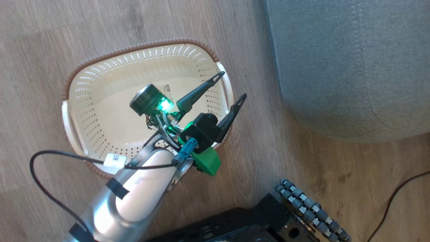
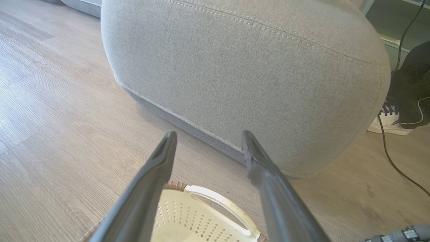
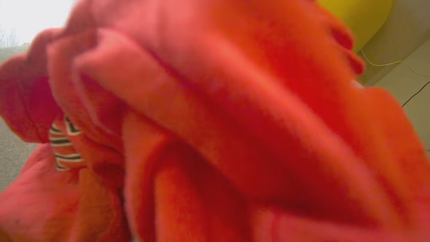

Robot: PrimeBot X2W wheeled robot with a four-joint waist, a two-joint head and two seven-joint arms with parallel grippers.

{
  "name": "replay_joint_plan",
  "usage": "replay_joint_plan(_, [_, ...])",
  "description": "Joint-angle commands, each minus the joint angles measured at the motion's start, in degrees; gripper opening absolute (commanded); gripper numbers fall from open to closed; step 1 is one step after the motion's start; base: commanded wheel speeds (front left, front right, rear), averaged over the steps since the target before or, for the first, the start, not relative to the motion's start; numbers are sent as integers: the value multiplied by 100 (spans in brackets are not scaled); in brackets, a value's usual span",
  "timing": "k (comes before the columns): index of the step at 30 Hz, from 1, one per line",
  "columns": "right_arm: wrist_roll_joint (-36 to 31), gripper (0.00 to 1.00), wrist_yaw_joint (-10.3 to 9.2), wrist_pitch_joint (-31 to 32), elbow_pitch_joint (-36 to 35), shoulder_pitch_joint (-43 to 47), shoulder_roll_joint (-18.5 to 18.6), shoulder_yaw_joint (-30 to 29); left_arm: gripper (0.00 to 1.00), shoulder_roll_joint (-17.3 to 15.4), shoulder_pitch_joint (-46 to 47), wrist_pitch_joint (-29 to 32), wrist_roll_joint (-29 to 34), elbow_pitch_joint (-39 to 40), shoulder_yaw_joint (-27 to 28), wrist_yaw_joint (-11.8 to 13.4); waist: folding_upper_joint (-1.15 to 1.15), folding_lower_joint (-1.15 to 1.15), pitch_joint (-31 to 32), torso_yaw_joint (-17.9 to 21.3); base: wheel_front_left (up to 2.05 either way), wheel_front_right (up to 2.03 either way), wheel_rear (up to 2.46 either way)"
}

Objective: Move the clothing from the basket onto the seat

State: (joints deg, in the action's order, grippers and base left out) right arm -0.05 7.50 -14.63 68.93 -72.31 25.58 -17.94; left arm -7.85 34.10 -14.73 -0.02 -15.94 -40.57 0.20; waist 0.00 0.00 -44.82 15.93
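Red clothing smothers R wrist cam, R pincer's grip can't be told; L pincer released over basket beside seat; cloth may slip to floor if grip's loose.

Your head view looks steeply down on the basket and a corner of the seat. Your left wrist view, low over the basket rim, faces the seat; both share these two. Your right wrist view sits close against the clothing.
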Motion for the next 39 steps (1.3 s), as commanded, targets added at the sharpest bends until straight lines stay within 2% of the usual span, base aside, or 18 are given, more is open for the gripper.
replay_joint_plan(1, [-55,100,-1,-37,-147,35,114,-6,100,-19,-40,-27,-35,176,107,29,0,0,58,0,0,0,0])
replay_joint_plan(11, [-270,100,-1,-37,-17,259,107,134,100,106,-163,-27,-205,148,152,60,0,0,715,15,0,0,0])
replay_joint_plan(18, [-410,100,-1,-37,-3,518,-39,673,100,187,-347,-27,-326,121,319,79,0,0,1418,73,0,0,0])
replay_joint_plan(23, [-183,100,-1,-37,-264,779,-59,1070,100,277,-577,-27,-399,147,445,107,0,0,1908,95,0,0,0])
replay_joint_plan(28, [59,100,-1,-37,-1116,1226,10,1494,100,350,-854,-27,-433,182,565,133,0,0,2373,92,0,0,0])
replay_joint_plan(37, [1013,100,-1,-37,-3447,2504,65,1953,100,440,-1306,-27,-510,282,981,280,0,0,3113,-100,0,0,0])
replay_joint_plan(39, [1121,100,-1,-37,-3692,2665,76,1994,100,446,-1345,-27,-504,305,1030,299,0,0,3181,-140,0,0,0])
